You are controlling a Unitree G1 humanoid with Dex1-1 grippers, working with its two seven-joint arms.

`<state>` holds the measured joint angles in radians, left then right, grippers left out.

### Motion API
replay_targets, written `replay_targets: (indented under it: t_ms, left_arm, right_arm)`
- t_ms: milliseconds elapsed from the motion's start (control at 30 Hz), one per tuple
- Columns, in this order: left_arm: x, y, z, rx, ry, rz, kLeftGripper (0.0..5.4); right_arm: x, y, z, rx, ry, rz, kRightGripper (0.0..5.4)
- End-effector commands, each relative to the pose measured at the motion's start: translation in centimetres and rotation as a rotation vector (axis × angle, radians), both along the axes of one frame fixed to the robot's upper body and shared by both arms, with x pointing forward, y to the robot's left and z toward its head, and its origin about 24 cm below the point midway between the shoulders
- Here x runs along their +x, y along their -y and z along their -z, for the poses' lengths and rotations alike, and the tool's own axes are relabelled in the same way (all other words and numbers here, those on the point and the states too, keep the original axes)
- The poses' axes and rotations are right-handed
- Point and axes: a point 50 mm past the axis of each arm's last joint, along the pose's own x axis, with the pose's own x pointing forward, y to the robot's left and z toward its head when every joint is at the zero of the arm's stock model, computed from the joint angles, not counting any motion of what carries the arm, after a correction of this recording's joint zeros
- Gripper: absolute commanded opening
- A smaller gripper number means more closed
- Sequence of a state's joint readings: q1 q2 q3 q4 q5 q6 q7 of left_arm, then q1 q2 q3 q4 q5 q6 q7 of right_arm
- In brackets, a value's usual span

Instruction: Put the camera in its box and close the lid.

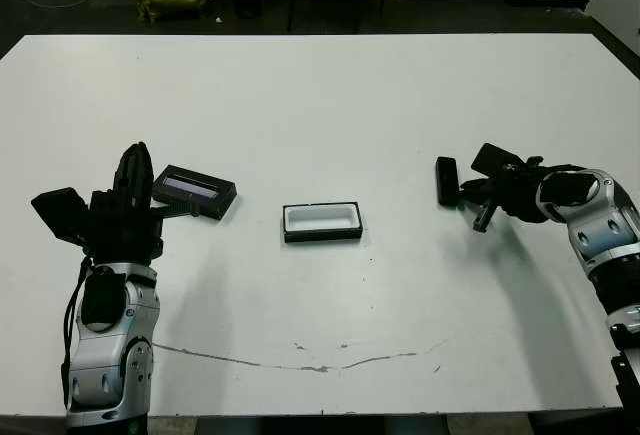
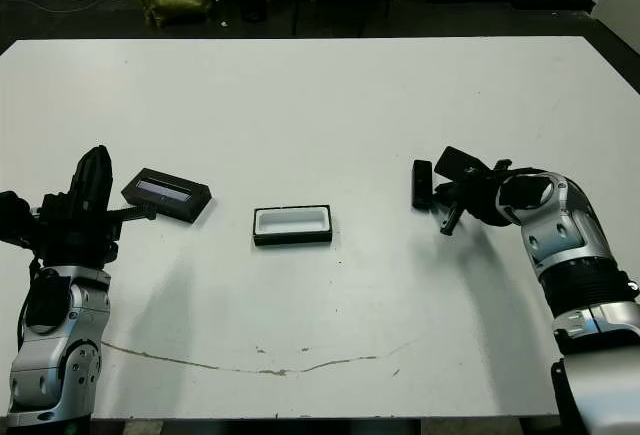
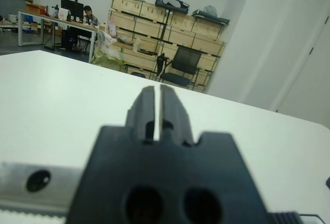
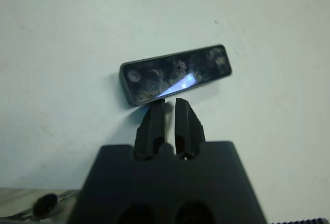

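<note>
Camera point(image 4: 175, 74): lies flat on the white table point(image 1: 330, 85), over toward the right edge, about halfway between the near and far edges. Nothing holds it.
Left gripper point(image 3: 157, 98): up off the table near the left edge. Its two fingers are pressed almost together and hold nothing.
Lid point(image 1: 194, 190): flat on the table just beside the left gripper, shiny strip facing up.
Box point(image 1: 321, 222): near the middle of the table, open, white inside showing. It sits between the lid and the camera, apart from both.
Right gripper point(image 4: 170, 104): near the right edge. Its fingers are nearly together, and the tips are right at the long side of the camera.
</note>
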<state>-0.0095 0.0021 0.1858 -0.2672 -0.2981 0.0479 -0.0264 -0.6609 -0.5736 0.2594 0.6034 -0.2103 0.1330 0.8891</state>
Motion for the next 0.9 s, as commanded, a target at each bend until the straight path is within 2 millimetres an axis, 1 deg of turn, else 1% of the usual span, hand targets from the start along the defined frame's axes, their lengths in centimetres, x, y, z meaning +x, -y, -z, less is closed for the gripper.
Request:
replay_targets:
  t_ms: [33,133,233,400,567,633,700,767,900]
  left_arm:
    - [0.0,-0.1,0.5,-0.001,-0.037,-0.004,0.01]
    - [0.0,-0.1,0.5,-0.009,-0.038,-0.002,0.01]
    - [0.0,-0.2,0.6,-0.015,-0.035,0.001,0.01]
    - [-0.1,-0.2,0.6,-0.001,-0.038,-0.006,0.01]
    - [-0.1,-0.2,0.7,-0.012,-0.043,-0.004,0.01]
    - [-0.1,-0.2,0.6,-0.009,-0.046,-0.009,0.01]
    - [-0.1,-0.1,0.6,-0.008,-0.049,-0.012,0.01]
    - [-0.1,-0.2,0.7,-0.005,-0.047,-0.009,0.01]
    - [-0.1,-0.1,0.7,-0.004,-0.049,-0.007,0.01]
  right_arm:
    - [-0.4,0.1,0.8,-0.005,-0.031,0.011,0.00]
    - [-0.5,0.5,0.9,-0.025,-0.022,0.035,0.00]
    - [-0.5,1.1,0.9,-0.079,0.027,0.079,0.00]
    - [-0.8,1.9,0.8,-0.108,0.109,0.202,0.00]
    - [-1.5,2.1,-0.2,-0.161,0.214,0.279,0.00]
    - [-1.9,2.0,-0.7,-0.147,0.239,0.319,0.00]
    - [-2.3,1.6,-1.2,-0.111,0.280,0.349,0.00]
    - [-2.8,0.7,-1.8,-0.033,0.345,0.378,0.00]
    - [-4.4,-1.6,-2.9,0.208,0.456,0.453,0.00]
